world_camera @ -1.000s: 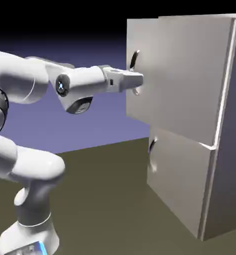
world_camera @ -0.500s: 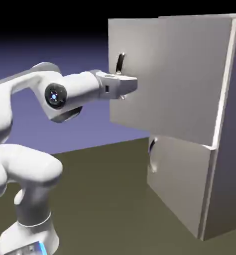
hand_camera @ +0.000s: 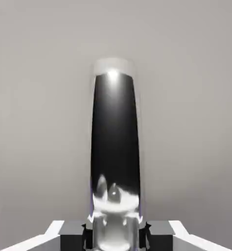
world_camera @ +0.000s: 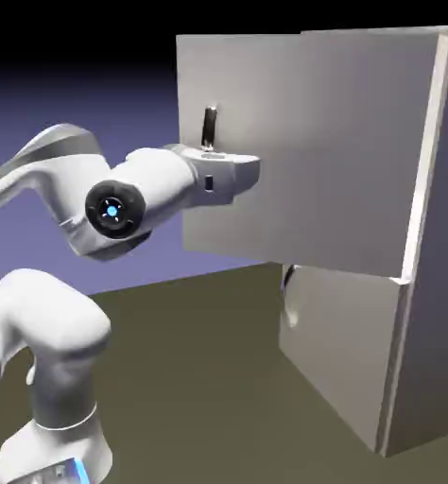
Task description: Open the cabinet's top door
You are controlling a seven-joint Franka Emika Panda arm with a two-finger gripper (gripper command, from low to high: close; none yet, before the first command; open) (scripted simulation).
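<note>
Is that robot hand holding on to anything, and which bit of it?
Yes: the gripper is shut on the top door's handle, near the bar's lower end.

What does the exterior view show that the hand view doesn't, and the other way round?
Only the exterior view shows the whole cabinet, the top door swung open, the lower door shut with its own handle, the arm and the floor. Only the hand view shows the finger tips close on either side of the handle. Both show the gripper on the top door's dark handle against the grey panel.
</note>
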